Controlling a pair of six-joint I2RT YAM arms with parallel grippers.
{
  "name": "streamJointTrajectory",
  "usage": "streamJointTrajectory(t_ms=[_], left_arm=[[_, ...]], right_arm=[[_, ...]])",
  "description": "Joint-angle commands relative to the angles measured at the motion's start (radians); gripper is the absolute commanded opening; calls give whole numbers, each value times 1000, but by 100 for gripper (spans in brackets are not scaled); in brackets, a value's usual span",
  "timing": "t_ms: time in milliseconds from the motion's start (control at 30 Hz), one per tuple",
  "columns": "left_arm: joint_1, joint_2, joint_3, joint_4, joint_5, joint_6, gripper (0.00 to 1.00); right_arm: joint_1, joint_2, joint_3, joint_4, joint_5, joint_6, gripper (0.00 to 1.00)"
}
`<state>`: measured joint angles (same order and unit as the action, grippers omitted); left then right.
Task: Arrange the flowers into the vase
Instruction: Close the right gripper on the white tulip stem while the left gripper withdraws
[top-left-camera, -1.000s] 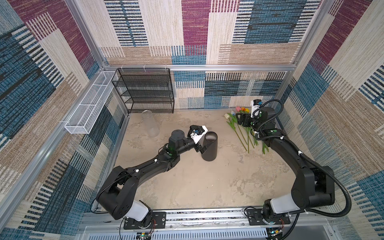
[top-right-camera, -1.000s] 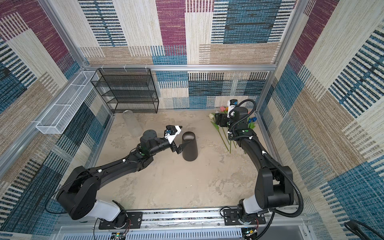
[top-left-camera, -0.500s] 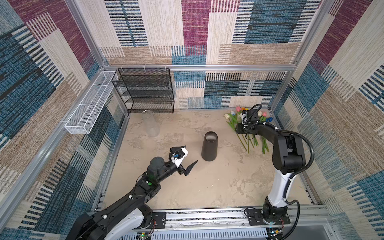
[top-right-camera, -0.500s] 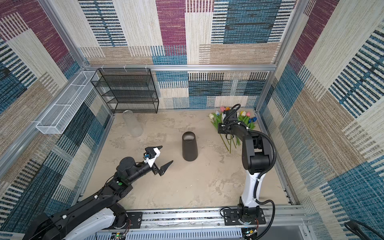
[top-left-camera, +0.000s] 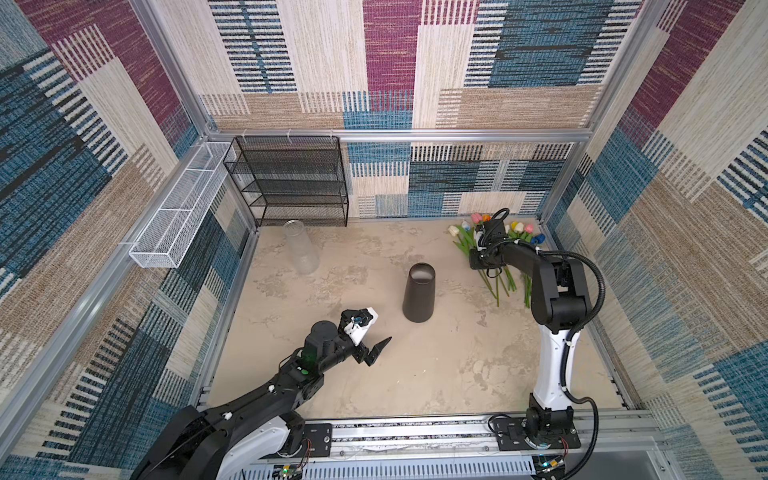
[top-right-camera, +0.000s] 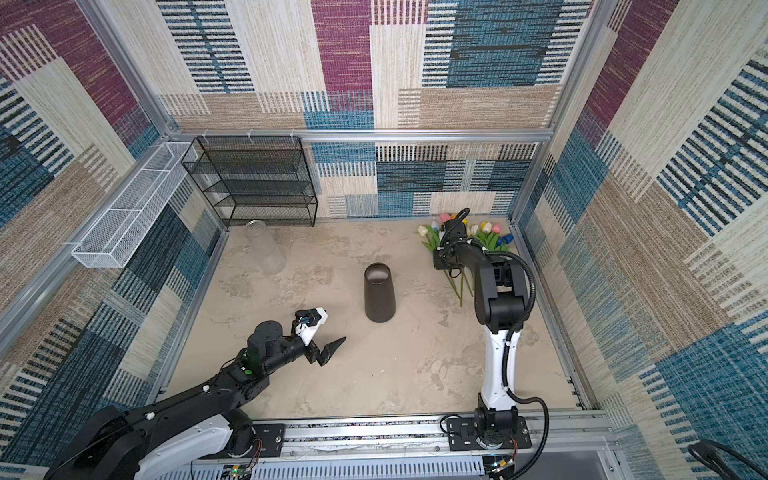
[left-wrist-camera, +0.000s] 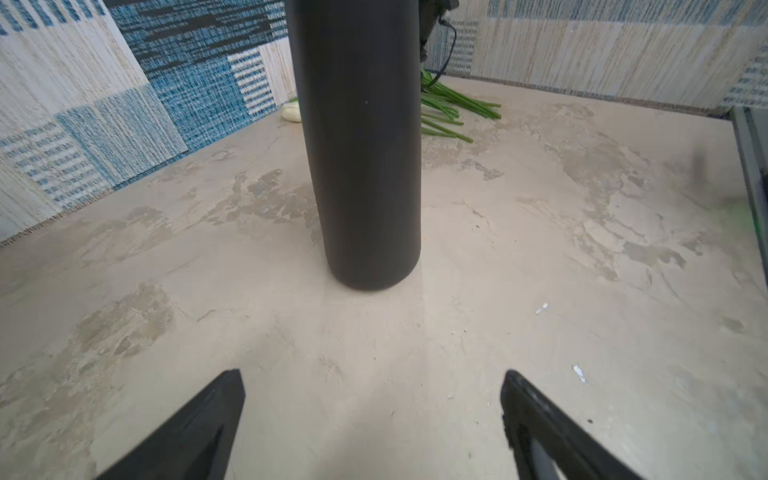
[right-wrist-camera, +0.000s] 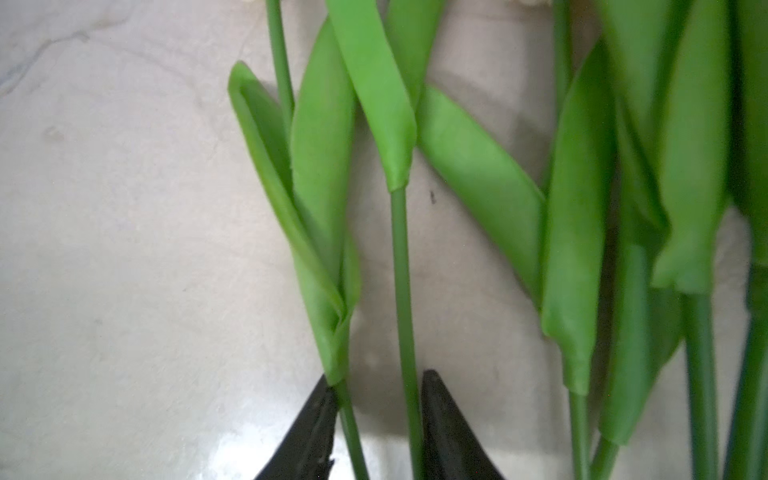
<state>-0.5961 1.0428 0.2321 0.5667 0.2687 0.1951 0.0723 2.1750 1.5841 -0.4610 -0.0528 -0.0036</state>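
While left end effector (left-wrist-camera: 372, 372) gapes over marbled, patchwork-walled tabletop (left-wrist-camera: 540, 249) | right end effector (right-wrist-camera: 378, 374) straddles flowers (right-wrist-camera: 401, 270), grip unclear

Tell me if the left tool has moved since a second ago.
Yes. The left tool has pulled back from the vase, toward the front rail.

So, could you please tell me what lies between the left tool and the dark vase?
Nothing: in the left wrist view, only bare tabletop stretches from the open left tool to the dark vase.
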Motion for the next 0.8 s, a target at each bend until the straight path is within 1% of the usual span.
streamJointTrajectory(t_ms=[0,133,200,267,367,433,500,633,700,767], left_arm=[[1,46,31,130,57,54,99],[2,141,54,275,90,24,99],[2,173,55,320,125,-20,99],[1,200,32,385,156,-85,99],[0,247,-12,528,170,-155,99],[-1,265,-19,580,160,-180,99],[0,266,-7,584,183,-193,99],[-2,238,44,474,201,-195,99],[-2,218,47,448,203,-197,99],[-2,212,45,448,202,-191,99]], right_arm=[[2,3,-3,-42,-32,-7,28],[7,1,-4,-43,-67,-13,16],[13,-11,-13,-38,-78,-18,14],[21,-32,-21,-42,-75,-22,9],[29,-63,-24,-53,-61,-14,8],[33,-88,-32,-54,-71,-2,8],[36,-125,-54,-47,-72,18,8],[41,-206,-126,-13,-91,57,9],[46,-236,-157,3,-88,75,16],[47,-248,-178,13,-98,75,11]])
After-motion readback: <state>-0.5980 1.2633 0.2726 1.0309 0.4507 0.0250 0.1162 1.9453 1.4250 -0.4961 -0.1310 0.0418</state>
